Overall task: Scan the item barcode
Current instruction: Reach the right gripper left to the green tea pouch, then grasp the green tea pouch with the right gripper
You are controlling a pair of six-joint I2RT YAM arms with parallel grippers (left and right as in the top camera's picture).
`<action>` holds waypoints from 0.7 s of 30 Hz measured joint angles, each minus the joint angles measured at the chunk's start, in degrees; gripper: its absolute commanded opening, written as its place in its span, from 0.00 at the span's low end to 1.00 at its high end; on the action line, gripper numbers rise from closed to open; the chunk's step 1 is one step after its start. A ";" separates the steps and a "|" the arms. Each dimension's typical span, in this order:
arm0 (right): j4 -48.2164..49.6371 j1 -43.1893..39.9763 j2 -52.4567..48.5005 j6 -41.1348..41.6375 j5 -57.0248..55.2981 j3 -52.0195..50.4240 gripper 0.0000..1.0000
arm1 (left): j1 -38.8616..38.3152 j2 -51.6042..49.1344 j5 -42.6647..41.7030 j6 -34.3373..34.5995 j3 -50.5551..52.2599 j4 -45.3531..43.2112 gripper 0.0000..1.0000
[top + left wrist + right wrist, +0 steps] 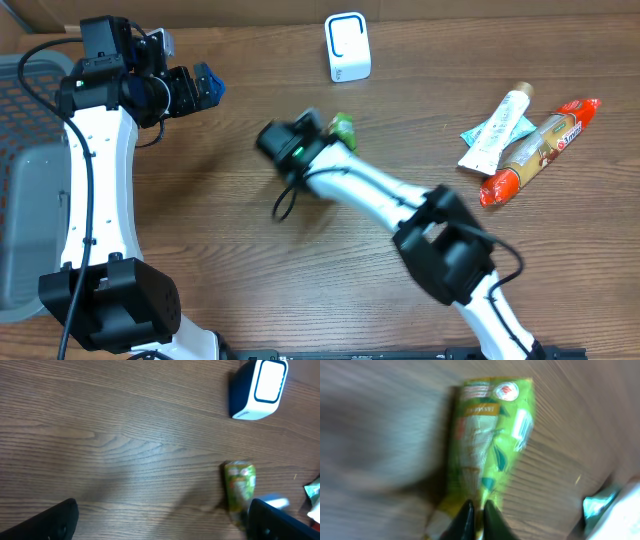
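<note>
Wood-grain tabletop (200,200) carries everything. Near its middle is a green packet (490,445), and the right gripper (479,519) is clenched on the packet's lower end, its fingertips nearly meeting. Motion blur hides whether the packet touches the wood. A white scanner (347,46) stands just beyond it. Further right lie a tube (497,130) and a red-ended sausage pack (540,150), touching. The left gripper (203,86) hovers released at far left, beside a grey basket (20,200).

Green packet (240,485) on wooden table (125,435), white scanner (260,387) beyond
</note>
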State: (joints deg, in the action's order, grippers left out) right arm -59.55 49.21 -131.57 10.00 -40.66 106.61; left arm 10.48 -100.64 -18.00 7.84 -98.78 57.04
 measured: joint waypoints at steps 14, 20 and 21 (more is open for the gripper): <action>0.55 8.41 -1.31 0.28 9.14 -0.02 0.65 | 0.00 0.00 1.62 0.00 0.00 -0.02 1.00; 0.37 -3.04 6.29 -1.64 22.91 -0.13 0.80 | 0.00 0.00 1.75 0.00 0.00 0.00 1.00; 0.35 -5.51 8.15 -1.92 25.88 -0.13 0.80 | 0.00 0.00 1.75 0.00 0.00 0.00 1.00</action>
State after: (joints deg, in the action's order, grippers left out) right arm -59.20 43.70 -123.42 8.08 -14.79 106.48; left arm 10.48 -100.64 -16.25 7.84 -98.78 57.04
